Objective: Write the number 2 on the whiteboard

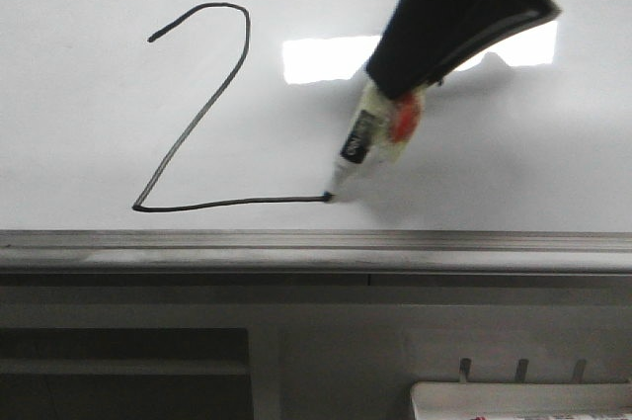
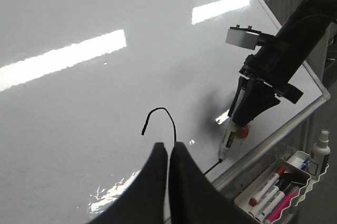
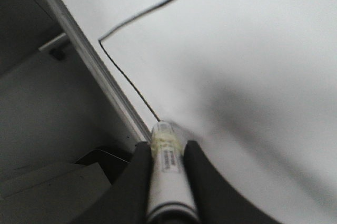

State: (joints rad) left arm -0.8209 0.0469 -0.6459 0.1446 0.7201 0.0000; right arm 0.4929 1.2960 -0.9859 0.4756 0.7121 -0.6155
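The right arm reaches in from the upper right of the front view and slants down to the big shiny white whiteboard (image 1: 99, 124). Its black right gripper (image 3: 167, 156) is closed on a white marker pen with a dark label (image 1: 357, 146), with one finger on each side of the pen's body. The pen tilts, and its dark tip touches the board at the right end of the flat base line of the thin black hand-drawn number 2 (image 1: 197, 109). The rest of the 2, its curved top and long slanted line, lies to the left of the gripper. It sits in the lower part of the board, just above the grey metal edge rail (image 1: 296, 240). The left gripper (image 2: 169, 153) hangs in front of the board with its two black fingers pressed together and nothing between them. In that wrist view the fingers cover much of the 2. A white tray (image 2: 274, 184) with red, black and pink marker pens hangs below the rail, and a small white spray bottle (image 2: 319, 153) stands at its end. The front view cuts off most of the right arm.
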